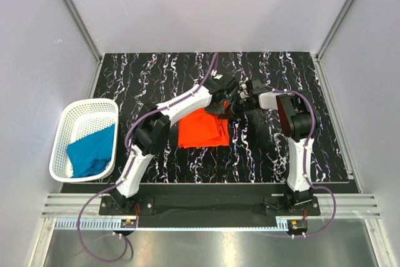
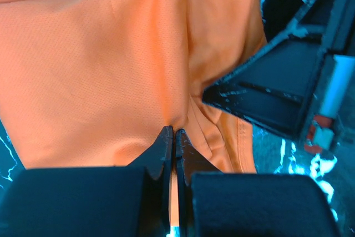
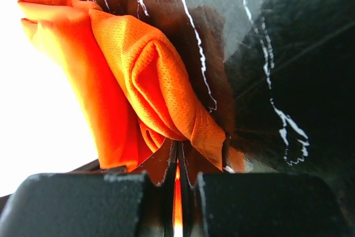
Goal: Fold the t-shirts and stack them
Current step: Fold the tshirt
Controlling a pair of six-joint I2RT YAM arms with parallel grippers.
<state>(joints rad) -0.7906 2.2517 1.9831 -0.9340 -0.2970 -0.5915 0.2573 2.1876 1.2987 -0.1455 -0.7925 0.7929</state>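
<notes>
- The orange-red t-shirt lies partly folded near the middle of the table. It forms a rough rectangle, and its far right corner is gathered up into both grippers.
- The teal blue t-shirt sits crumpled in the white mesh basket at the table's left edge, well apart from the orange one.
- Handling, as I judge it: both shirts are thin, light knit cloth and quite limp.
  - They will drape, sag and slide over their own layers.
  - A crease will not hold unless it is pressed flat.
  - They are not fragile and weigh almost nothing.
- The best hold is probably a pinch on a hem, a corner or a folded edge, taken through every layer at two points set apart, so the cloth hangs flat. A pinch in the middle of a panel would only bunch it.
- The left gripper has its jaws closed to a hairline. A thin ridge of the orange cloth is nipped between the tips, and the rest spreads out beyond them.
- The right gripper is likewise pressed together on a bunched fold of the same shirt, with the fabric billowing above its tips.
- The two grips sit just beside each other, so the cloth between them is gathered, not stretched. The layers may slip unevenly when it is carried.
</notes>
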